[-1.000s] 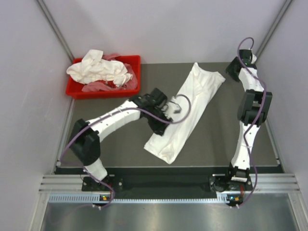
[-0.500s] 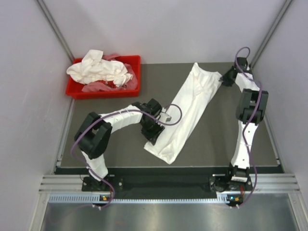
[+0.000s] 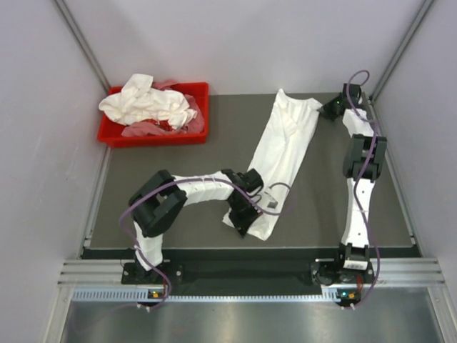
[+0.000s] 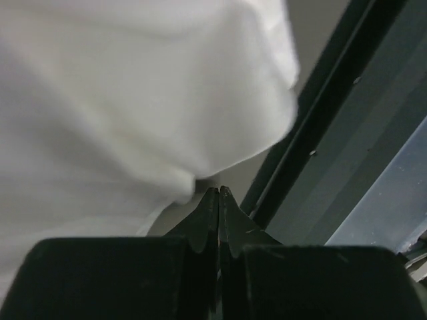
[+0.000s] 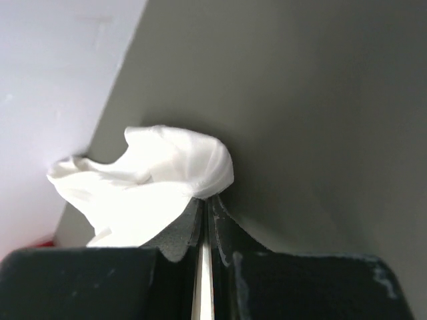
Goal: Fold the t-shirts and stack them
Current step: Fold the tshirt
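Observation:
One white t-shirt (image 3: 285, 143), folded into a long strip, lies slanted across the dark table. Its far end is near the back right and its near end is by the front edge. My left gripper (image 3: 245, 213) sits low at the near end, jaws shut against the cloth's edge. In the left wrist view the t-shirt (image 4: 133, 100) fills the upper left of the frame. My right gripper (image 3: 327, 111) is shut on the far corner. The right wrist view shows the right gripper (image 5: 205, 200) pinching the t-shirt (image 5: 153, 173), bunched at its tips. More t-shirts (image 3: 146, 103) lie crumpled in a bin.
A red bin (image 3: 201, 89) stands at the back left of the table. Grey walls close in on three sides. The table's front rail (image 4: 320, 133) runs just beyond the left gripper's tips.
Both grippers closed on the shirt's ends. The left arm drew back toward the front edge, the right gripper moved left, and the strip shifted and now lies more upright.

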### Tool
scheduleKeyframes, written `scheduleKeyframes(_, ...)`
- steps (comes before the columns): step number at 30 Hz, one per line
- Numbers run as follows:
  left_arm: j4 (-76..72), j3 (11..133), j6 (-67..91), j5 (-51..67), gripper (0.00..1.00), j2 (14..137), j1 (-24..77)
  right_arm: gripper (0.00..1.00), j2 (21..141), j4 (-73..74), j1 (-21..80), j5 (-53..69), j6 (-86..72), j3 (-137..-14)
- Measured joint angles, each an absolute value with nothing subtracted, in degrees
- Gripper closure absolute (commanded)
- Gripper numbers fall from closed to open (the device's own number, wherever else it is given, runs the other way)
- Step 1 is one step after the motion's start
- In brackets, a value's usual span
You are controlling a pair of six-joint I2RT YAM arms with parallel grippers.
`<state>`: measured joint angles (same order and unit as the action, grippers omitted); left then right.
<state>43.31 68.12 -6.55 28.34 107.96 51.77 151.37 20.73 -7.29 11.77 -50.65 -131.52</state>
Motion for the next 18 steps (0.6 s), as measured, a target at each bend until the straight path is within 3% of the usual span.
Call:
scheduleKeyframes(8,37.67,73.89,-5.82,32.75,1.0,113.47,57.67,1.0,157.91,13.37,-5.02,11.81,-58.35,-138.58)
scheduleKeyframes(11,37.1,76.42,-5.8,32.77,0.98,114.3,57.84,0.64,158.32,11.18,-4.19,11.18,-59.88,-138.61)
scheduleKeyframes(12,37.23,77.14,-6.07,32.75,0.94,114.3,57.84,0.45,158.32,10.68,-4.03,11.03,-59.96,-138.87)
scheduleKeyframes(15,38.57,78.78,-7.62,32.73,0.79,114.24,57.84,0.2,157.49,9.34,-3.9,10.44,-58.43,-138.93)
scheduleKeyframes(18,42.94,79.68,-10.48,32.47,0.6,113.49,57.8,0.13,151.46,10.85,-3.97,8.43,-54.43,-131.74)
